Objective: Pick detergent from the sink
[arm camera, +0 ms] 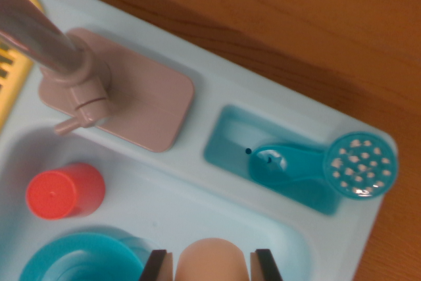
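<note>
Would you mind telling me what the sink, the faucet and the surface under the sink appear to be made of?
The sink looks like pale blue moulded plastic, with smooth, rounded edges and a soft sheen. The faucet seems to be plastic too; its spout has a metallic-looking silver-pink gloss, while its base plate looks matte. The tabletop appears to be wood or wood-look laminate, since grain lines show.

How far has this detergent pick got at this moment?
Done: the end effector has risen well above the pale blue plastic toy sink, its fingers either side of a peach rounded bottle top, presumably the detergent. In hand: the grasp or the carry; whether the fingers touch it cannot be told. Left: how much of the pick remains, if any, cannot be told either.
</note>
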